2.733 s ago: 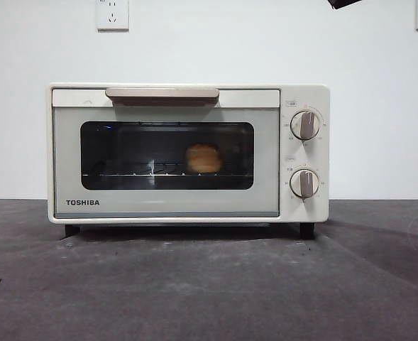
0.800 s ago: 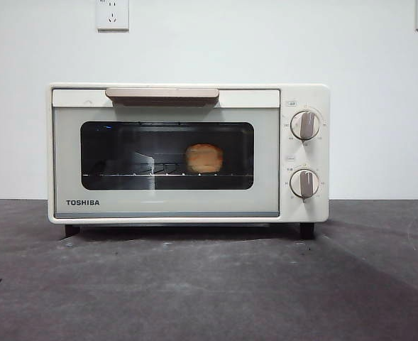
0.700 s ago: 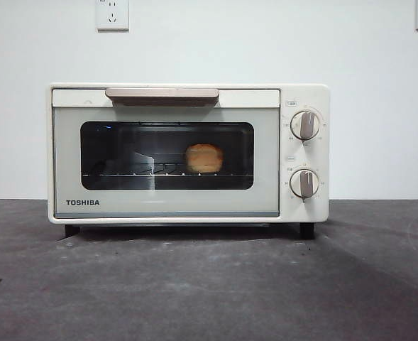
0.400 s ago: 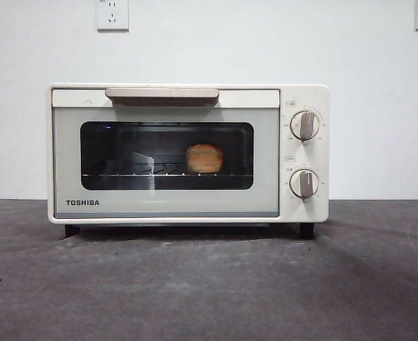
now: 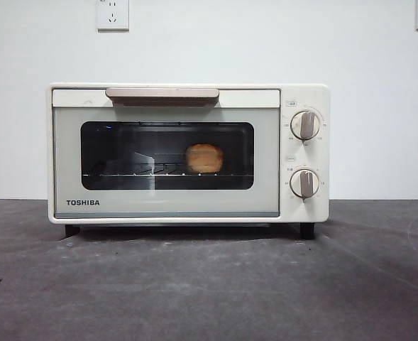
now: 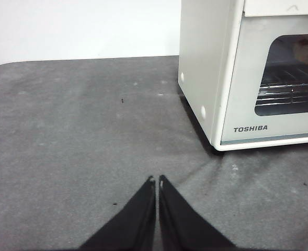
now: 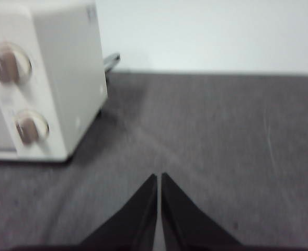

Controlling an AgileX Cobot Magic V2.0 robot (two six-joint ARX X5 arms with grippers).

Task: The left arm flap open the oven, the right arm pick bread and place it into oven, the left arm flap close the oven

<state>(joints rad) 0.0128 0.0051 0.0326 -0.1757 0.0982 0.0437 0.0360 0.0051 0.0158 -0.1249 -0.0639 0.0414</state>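
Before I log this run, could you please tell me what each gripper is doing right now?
Left gripper: closed, holding nothing, above the table beside the oven.
Right gripper: closed, holding nothing, on the oven's knob side.

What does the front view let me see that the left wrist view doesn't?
Only the front view shows the oven's beige handle, its two knobs, the whole bread on the rack behind the shut door, and the wall sockets.

Only the left wrist view shows the left gripper, fingers pressed together above the grey table, and the oven's bare side wall.

Both show the shut door's dark window and the TOSHIBA name.
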